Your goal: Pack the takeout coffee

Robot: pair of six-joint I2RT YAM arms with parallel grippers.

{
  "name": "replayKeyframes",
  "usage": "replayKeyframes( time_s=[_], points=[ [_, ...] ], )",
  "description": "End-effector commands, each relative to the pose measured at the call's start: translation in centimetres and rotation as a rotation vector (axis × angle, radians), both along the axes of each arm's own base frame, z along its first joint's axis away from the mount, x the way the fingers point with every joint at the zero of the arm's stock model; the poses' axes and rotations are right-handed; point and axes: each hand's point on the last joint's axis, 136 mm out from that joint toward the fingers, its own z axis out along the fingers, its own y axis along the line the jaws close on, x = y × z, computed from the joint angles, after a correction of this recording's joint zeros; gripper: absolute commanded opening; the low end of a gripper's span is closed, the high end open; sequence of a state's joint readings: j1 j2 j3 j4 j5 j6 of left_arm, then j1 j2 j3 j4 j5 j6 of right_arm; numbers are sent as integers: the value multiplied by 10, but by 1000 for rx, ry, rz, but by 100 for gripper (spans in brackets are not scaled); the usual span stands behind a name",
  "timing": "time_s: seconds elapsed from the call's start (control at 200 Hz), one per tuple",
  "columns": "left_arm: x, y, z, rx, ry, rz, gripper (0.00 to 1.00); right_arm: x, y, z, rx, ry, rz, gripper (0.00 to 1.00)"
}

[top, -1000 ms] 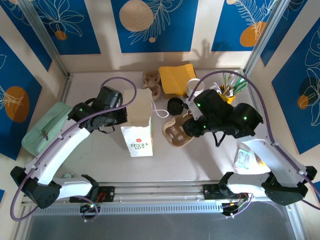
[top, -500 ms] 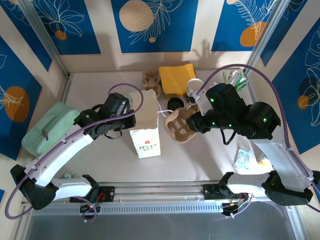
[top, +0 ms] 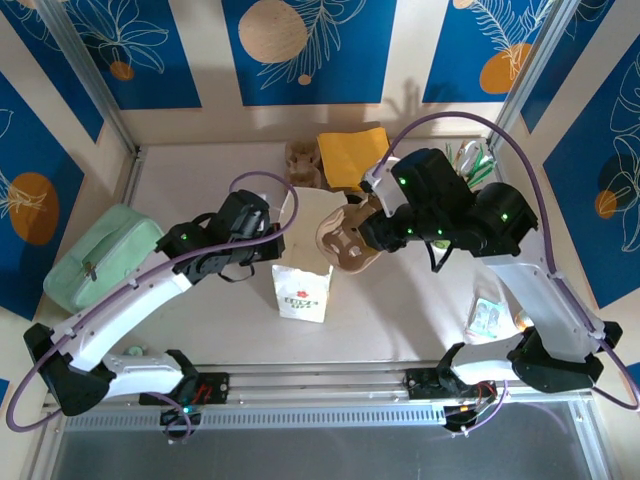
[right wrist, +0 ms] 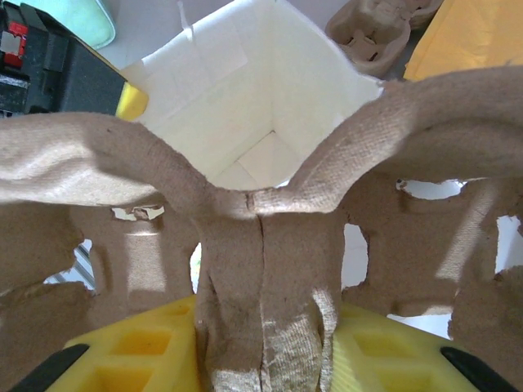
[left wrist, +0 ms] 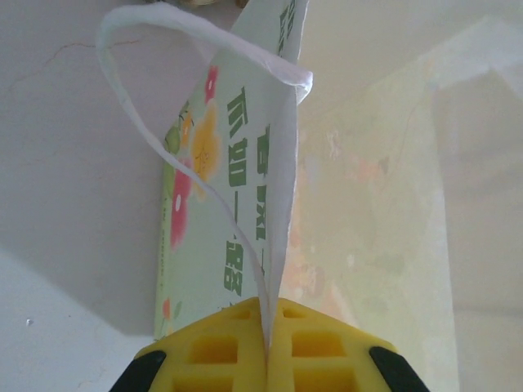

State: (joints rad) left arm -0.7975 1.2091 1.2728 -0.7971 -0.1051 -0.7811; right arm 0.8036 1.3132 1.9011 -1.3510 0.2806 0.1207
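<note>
Entry 1, change. I am watching the paper bag [top: 302, 285] sliding toward 4 o'clock from where it stood a second ago. It is being drawn by the left gripper [left wrist: 265, 363], which is clenched on the bag's 9 o'clock wall just below the handle loop [left wrist: 139, 122]. The right gripper [top: 370, 238] is pinching the pulp cup carrier [top: 343, 240]. The carrier has come off the table and is hanging on edge at the bag's 2 o'clock, just beside the open mouth. From the right wrist I am looking past the carrier into a bare white bag floor. I judge that the carrier is going in first, so the packing is only starting.

Entry 2, takeout coffee. It is not in the bag. A second ago a black-lidded round, cup or loose lid I cannot tell, was standing at the carrier's 12 o'clock. The raised carrier and right arm are now covering that spot, so I cannot fix its place.

Entry 3, count, near to far.
- Sachet pile [top: 487, 318]: one, at 4 o'clock; number of pieces unclear.
- Paper bag: one.
- Mint-green case [top: 95, 255]: one, at 9 o'clock.
- Pulp carriers: two, one held and a spare carrier [top: 304, 165] at 12 o'clock.
- Bunch of green stirrers [top: 472, 158]: one.
- Yellow napkin stack [top: 352, 152]: one.
</note>
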Motion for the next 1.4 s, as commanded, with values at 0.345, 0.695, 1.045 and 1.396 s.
replayKeyframes(
  time_s=[0.345,0.695,1.045,1.396],
  points=[
    [-11,1,2,-36,-16,-22,28,26,20,-5,-145,-98,114,36],
    [-40,45,56,-41,-118,-23,47,49,41,-1,-364,-292,201,38],
    [-54,90,50,4,-155,86,55,74,67,-12,-606,-447,298,37],
    [-56,99,54,-4,-179,110,57,69,95,-31,-601,-445,444,37]
  ],
)
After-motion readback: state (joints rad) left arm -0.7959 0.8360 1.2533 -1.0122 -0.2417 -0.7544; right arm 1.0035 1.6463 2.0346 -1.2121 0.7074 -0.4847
